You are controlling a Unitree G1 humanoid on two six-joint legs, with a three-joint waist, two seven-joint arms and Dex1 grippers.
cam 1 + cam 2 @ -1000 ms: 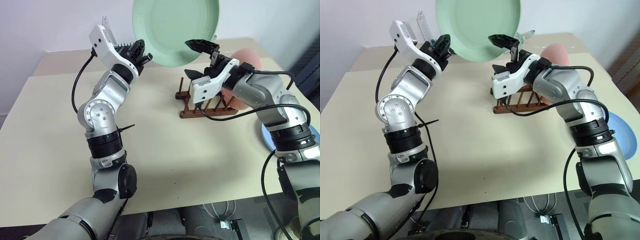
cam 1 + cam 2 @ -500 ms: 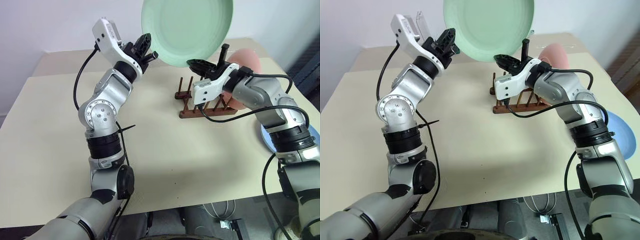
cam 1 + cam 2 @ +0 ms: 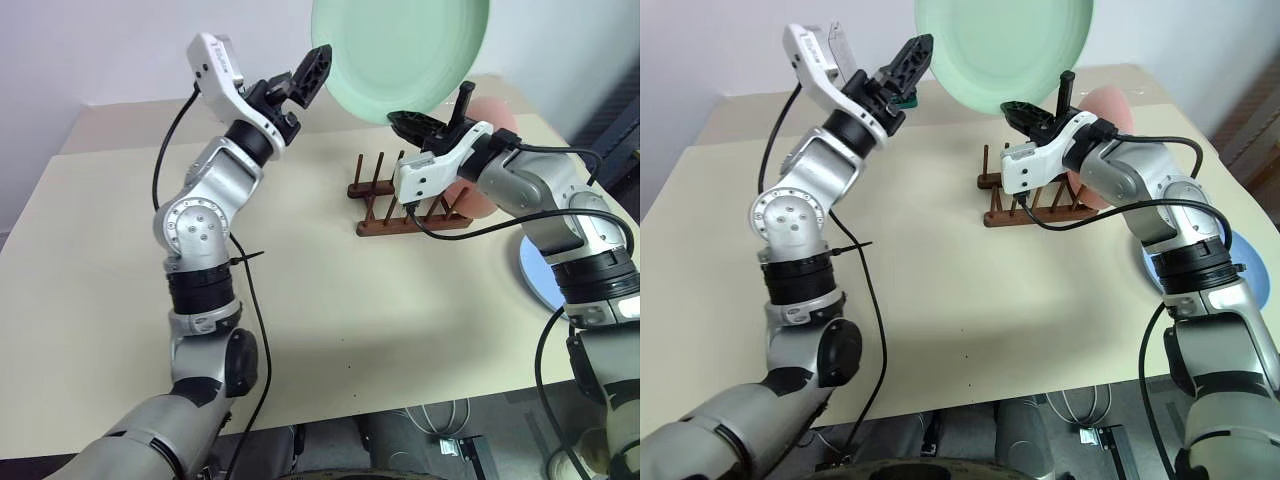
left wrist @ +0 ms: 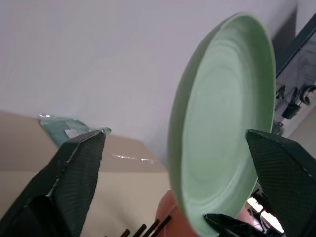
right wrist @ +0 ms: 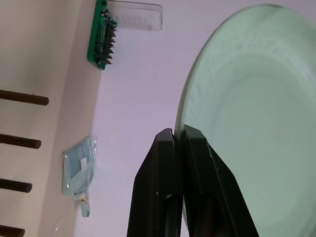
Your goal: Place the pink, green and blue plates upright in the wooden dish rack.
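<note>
**Left eye view: green plate held aloft by right gripper, left gripper apart from it**

Green plate [image 3: 402, 52] is up in the air, on edge and tilted, above the wooden dish rack [image 3: 410, 205] and not in it. Its lower rim is pinched between the two black fingers of the right gripper [image 3: 432, 118]; the right wrist view shows those fingers pressed against the rim from both sides with no visible gap.

Left gripper [image 3: 308, 82] sits just beside the plate's rim on the robot's left, jaws spread wide. In the left wrist view the plate stands between the two fingers [image 4: 74, 173] without touching either one.

Rack stands on the beige table [image 3: 100, 270], below and slightly behind the right gripper. Its upright pegs are visible on the robot's left end; the right arm hides part of the rest. Pink plate [image 3: 490, 125] stands on edge at the far end of the rack, behind the right forearm; which slot it occupies cannot be told.

Blue plate [image 3: 538, 280] lies flat near the table's right edge, partly covered by the right arm, well apart from the rack.

Right wrist view also shows a green bit holder [image 5: 101, 37] and a small clear packet [image 5: 76, 170] on the table surface farther back.
</note>
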